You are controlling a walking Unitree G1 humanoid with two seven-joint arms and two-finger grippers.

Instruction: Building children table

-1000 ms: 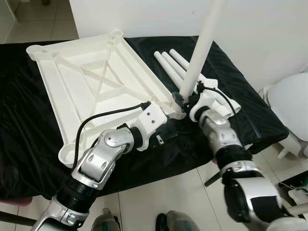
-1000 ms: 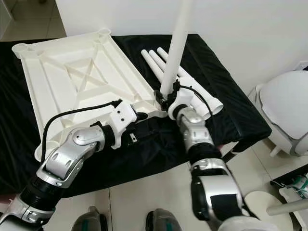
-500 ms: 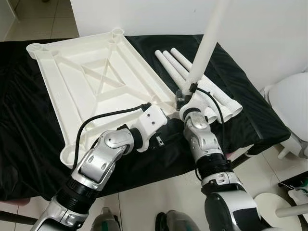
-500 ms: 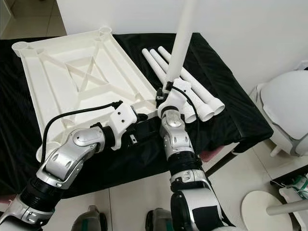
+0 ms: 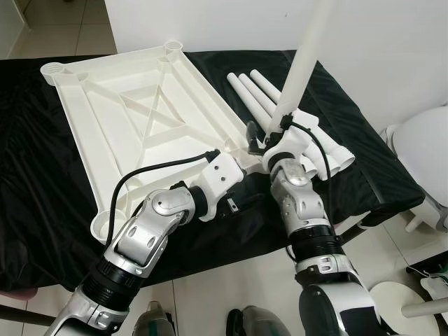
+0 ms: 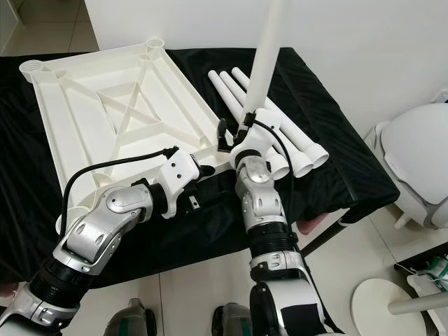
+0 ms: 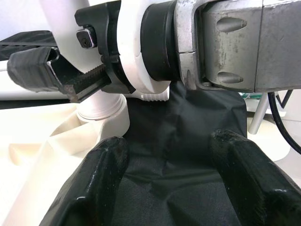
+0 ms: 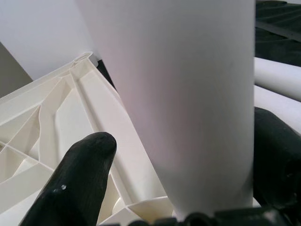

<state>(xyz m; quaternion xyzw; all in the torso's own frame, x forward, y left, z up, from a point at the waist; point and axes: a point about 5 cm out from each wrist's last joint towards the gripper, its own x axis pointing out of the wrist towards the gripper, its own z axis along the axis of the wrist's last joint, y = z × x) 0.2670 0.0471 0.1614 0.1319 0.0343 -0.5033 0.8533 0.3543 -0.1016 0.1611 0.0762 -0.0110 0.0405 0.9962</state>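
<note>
- Leg (image 5: 302,66) is upright between open fingers of right gripper (image 5: 269,136), seated in near-right corner socket (image 7: 101,110) of inverted tabletop (image 5: 133,126); long axis vertical.
- Left gripper (image 7: 169,183) is spread wide, holding nothing, just beside that socket.
- Spare legs (image 5: 280,112) lie beyond the socket.

Table top (image 5: 133,133): white plastic, ribbed underside up, flat on black cloth. Leg (image 5: 302,66): white tube, upright between the right gripper (image 5: 260,137) fingers at the top's corner. Spare legs (image 5: 255,98): three, lying just beyond that gripper.
</note>
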